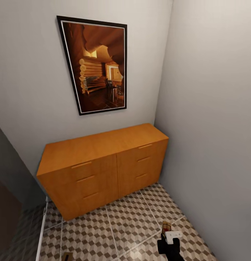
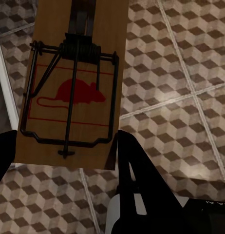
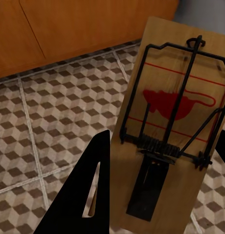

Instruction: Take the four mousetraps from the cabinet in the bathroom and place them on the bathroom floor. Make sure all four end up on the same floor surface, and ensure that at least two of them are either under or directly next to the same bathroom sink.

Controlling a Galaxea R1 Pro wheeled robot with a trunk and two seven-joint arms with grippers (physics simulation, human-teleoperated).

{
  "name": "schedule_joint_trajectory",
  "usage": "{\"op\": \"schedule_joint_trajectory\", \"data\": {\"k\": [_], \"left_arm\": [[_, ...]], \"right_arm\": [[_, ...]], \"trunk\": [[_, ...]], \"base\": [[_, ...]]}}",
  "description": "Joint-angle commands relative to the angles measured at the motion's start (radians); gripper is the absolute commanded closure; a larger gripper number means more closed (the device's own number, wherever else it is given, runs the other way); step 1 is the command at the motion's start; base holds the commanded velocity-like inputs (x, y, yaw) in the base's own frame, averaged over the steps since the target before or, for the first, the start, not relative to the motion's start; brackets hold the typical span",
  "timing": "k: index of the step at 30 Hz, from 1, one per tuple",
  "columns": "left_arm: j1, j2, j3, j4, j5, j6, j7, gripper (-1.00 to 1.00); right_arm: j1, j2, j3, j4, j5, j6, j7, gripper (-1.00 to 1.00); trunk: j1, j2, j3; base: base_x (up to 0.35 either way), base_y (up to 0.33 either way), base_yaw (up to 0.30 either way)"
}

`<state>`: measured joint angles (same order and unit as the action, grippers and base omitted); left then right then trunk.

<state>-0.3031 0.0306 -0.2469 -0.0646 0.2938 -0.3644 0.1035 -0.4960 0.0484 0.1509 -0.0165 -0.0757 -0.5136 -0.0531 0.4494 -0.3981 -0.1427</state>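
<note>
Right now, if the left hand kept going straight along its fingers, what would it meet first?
Most likely the bathroom floor. The left hand grips a mousetrap between its fingers, and beyond the board only patterned tile shows. Depth is unclear, so I cannot judge how far off the tile is.

Hangs high on the pale grey back wall (image 1: 27, 72): a framed picture (image 1: 94, 65), black frame with a thin white inner border, portrait format, leaning slightly out of square in the head view. Shows a warm brown log-cabin interior, stacked round logs at its left, a lit doorway and dark chairs toward its right. Meets a second plain grey wall (image 1: 212, 108) in a vertical corner to the right of the picture. Stands at the far left edge: a dark grey panel (image 1: 9, 188), its nature unclear.
</note>
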Motion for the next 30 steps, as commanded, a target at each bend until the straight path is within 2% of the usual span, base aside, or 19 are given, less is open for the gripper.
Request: {"op": "schedule_joint_trajectory", "data": {"k": [1,30], "left_arm": [[-0.001,0.000,-0.009,0.000,0.004,-0.002,0.005,1.00],[-0.001,0.000,-0.008,0.000,0.004,-0.002,0.005,1.00]], "right_arm": [[-0.001,0.000,0.009,0.001,-0.010,-0.003,0.001,1.00],[-0.001,-0.001,0.009,0.001,-0.010,-0.003,0.000,1.00]], "trunk": [[0.001,-0.002,0.000],[0.001,-0.002,0.045]], "base": [[0.000,0.000,0.000],[0.000,0.000,0.000]]}}
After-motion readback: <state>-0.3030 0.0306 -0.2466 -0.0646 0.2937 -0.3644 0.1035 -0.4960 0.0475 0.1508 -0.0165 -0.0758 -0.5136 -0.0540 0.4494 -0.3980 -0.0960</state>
